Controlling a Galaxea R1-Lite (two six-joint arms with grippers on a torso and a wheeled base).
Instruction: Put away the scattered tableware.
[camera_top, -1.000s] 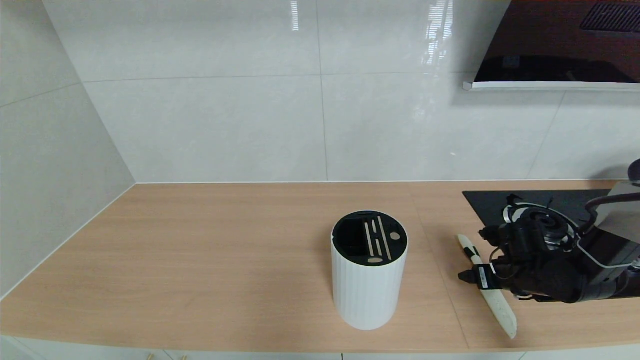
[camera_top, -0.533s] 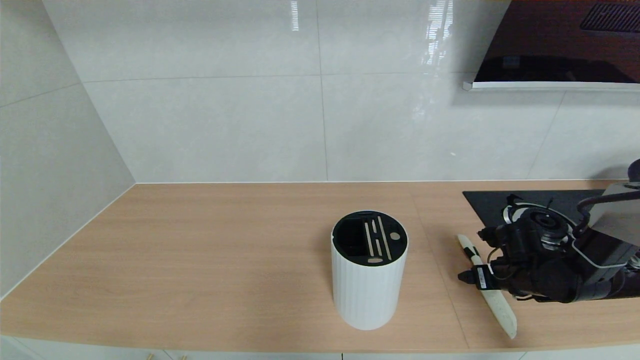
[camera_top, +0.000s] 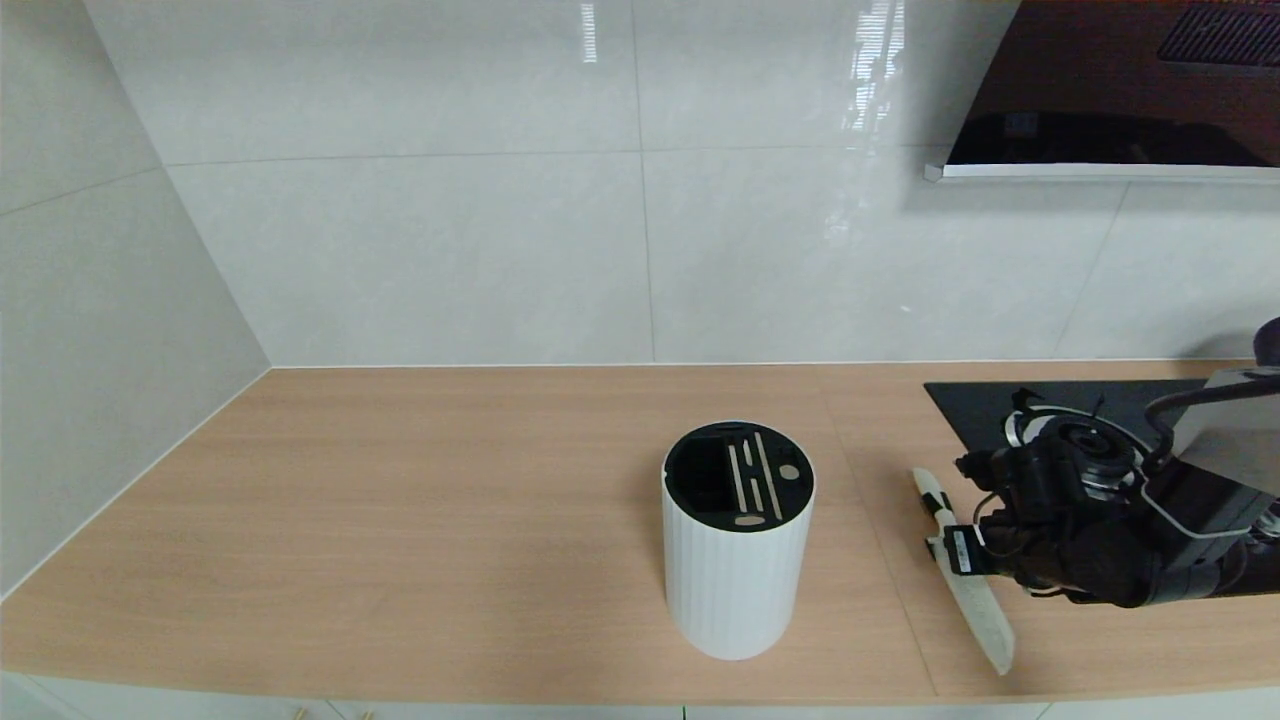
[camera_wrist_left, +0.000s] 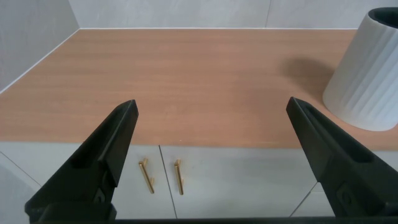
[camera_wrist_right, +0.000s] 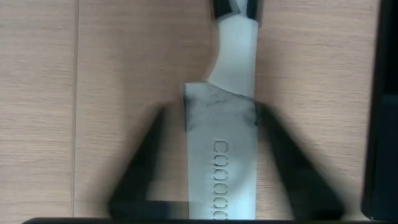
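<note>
1. The knife (camera_top: 978, 615) is found lying on the wooden countertop (camera_top: 450, 500) at 3 o'clock from the holder, well apart from it. The items are listed below from the robot's left to its right.
2. The left gripper (camera_wrist_left: 210, 109) is held off the near edge of the countertop with its fingers spread wide and nothing between them. Two brass cabinet handles (camera_wrist_left: 163, 175) are seen below that edge.
3. The white ribbed holder (camera_top: 738, 560) stands upright near the middle of the countertop. Its black top insert is divided into a large compartment at 9 o'clock and narrow slots at 3 o'clock.
4. The knife is laid flat. Its black-and-white handle is pointed to 11 o'clock and its pale speckled blade to 5 o'clock, and the tip is close to the near edge of the countertop.
5. The right gripper (camera_wrist_right: 212, 112) is positioned over the knife. The two fingers are closing on the blade across its width, near the handle.
6. A black hob (camera_top: 975, 405) is set into the countertop at 1 o'clock from the knife. A dark range hood (camera_top: 1100, 90) is mounted on the tiled wall above it.
</note>
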